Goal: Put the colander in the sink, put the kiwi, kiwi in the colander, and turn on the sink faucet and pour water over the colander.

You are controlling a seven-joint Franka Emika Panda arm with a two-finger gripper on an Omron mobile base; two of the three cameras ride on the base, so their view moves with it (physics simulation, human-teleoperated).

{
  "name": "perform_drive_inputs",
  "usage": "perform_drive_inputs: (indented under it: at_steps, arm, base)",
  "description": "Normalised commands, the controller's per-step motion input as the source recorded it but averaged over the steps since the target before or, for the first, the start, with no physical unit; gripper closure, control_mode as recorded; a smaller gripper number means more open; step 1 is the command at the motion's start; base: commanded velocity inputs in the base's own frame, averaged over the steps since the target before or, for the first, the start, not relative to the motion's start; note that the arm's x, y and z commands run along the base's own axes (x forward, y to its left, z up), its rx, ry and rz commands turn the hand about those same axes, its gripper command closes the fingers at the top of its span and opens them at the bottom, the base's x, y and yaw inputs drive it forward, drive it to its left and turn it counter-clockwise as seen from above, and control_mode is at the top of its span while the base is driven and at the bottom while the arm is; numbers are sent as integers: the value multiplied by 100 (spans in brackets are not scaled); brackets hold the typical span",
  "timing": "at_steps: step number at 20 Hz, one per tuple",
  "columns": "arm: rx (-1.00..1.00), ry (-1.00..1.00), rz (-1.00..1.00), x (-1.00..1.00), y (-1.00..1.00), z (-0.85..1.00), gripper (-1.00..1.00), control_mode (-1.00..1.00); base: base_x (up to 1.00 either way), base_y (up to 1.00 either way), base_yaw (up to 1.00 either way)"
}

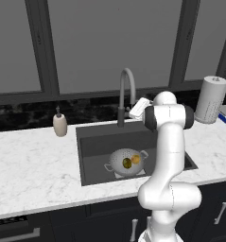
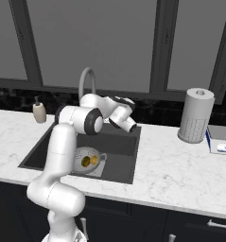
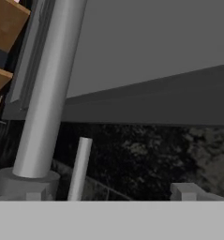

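Observation:
The silver colander (image 1: 119, 159) (image 2: 79, 156) stands on the floor of the dark sink (image 1: 93, 156) (image 2: 119, 163). Both kiwis lie inside it, the dark one (image 1: 126, 163) (image 2: 85, 162) beside the yellow one (image 1: 135, 159) (image 2: 93, 159). The grey gooseneck faucet (image 1: 126, 87) (image 2: 87, 79) rises behind the basin; no water runs from it. My gripper (image 1: 134, 111) (image 3: 108, 193) is open, close by the faucet's base on its right. In the hand view the thick faucet stem (image 3: 43, 93) fills the left side. Its thin lever (image 3: 80, 168) stands between my fingertips (image 3: 183, 191).
A cream soap bottle (image 1: 60, 124) (image 2: 39, 112) stands on the marble counter (image 1: 34, 165) left of the sink. A paper towel roll (image 1: 211, 99) (image 2: 196, 115) and a small box (image 2: 221, 139) are on the right. Dark window frames run behind the faucet.

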Motion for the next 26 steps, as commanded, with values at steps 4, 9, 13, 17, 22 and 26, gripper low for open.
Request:
perform_drive_inputs:
  at_steps: [4,9,13,17,22,26]
  arm:
    - [4,3,0,20,0,0,-100,-100]
    - [3,5,0,26,0,0,100,-100]
    - [4,4,0,20,0,0,100,-100]
    - [6,2,0,13,-9,-4,100,-100]
    - [7,2,0,12,-5,-2,100,-100]
    - [5,3,0,11,-3,0,100,-100]
  base:
    - [0,0,0]
    - [0,0,0]
    - [0,0,0]
    - [0,0,0]
    - [0,0,0]
    - [0,0,0]
